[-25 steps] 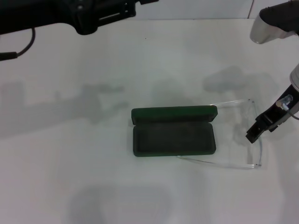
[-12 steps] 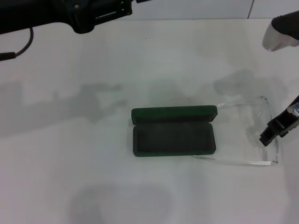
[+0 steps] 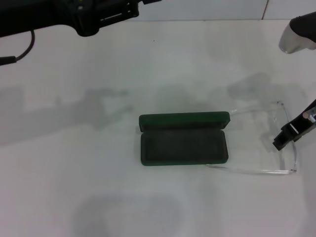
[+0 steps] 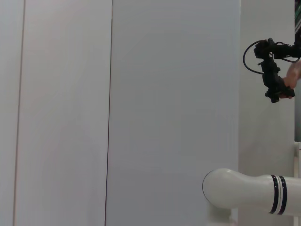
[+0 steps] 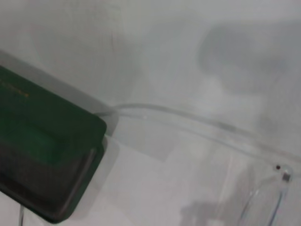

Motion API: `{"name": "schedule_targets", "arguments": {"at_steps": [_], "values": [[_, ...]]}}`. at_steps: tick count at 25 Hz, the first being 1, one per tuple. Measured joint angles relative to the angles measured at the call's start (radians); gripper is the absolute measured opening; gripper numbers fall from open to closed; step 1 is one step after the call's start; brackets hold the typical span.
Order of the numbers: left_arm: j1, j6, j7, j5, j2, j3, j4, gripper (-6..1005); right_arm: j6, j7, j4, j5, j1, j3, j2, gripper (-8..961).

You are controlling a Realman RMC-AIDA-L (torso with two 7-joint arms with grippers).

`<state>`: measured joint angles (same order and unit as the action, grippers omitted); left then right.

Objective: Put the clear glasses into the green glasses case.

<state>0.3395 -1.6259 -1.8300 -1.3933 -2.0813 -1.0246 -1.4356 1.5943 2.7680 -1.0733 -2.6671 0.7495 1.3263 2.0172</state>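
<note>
While the left gripper [image 3: 106,17] hangs parked high at the far left, its fingers half open, the green glasses case [image 3: 183,138] lies open mid-counter [image 3: 74,148]. Just right of it sit the clear glasses [image 3: 276,143], arm tips pointing at the case. The right gripper [image 3: 285,138] meets the lens, grip unclear. Thin slippery plastic could slide away or snag the case's rim.

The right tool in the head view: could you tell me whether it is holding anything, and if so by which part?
The right tool is at the lens end of the clear glasses, right of the open green case; whether it grips the lens cannot be told.
</note>
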Motion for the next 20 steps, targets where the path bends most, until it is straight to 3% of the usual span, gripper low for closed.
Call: {"name": "schedule_targets", "arguments": {"at_steps": [15,17,20], "values": [[-0.009,0.0,0.0,0.007,-0.002,0.002,0.008,462,0.0,-0.015,0.0,0.039,-0.003,-0.025,0.0,368],[-0.009,0.0,0.001,0.008,-0.002,0.002,0.014,461,0.003,-0.015,0.0,0.038,-0.005,-0.026,0.0,297],[-0.01,0.0,0.001,0.008,-0.002,0.002,0.023,461,0.004,-0.025,-0.002,0.038,-0.015,-0.026,-0.001,280]]}}
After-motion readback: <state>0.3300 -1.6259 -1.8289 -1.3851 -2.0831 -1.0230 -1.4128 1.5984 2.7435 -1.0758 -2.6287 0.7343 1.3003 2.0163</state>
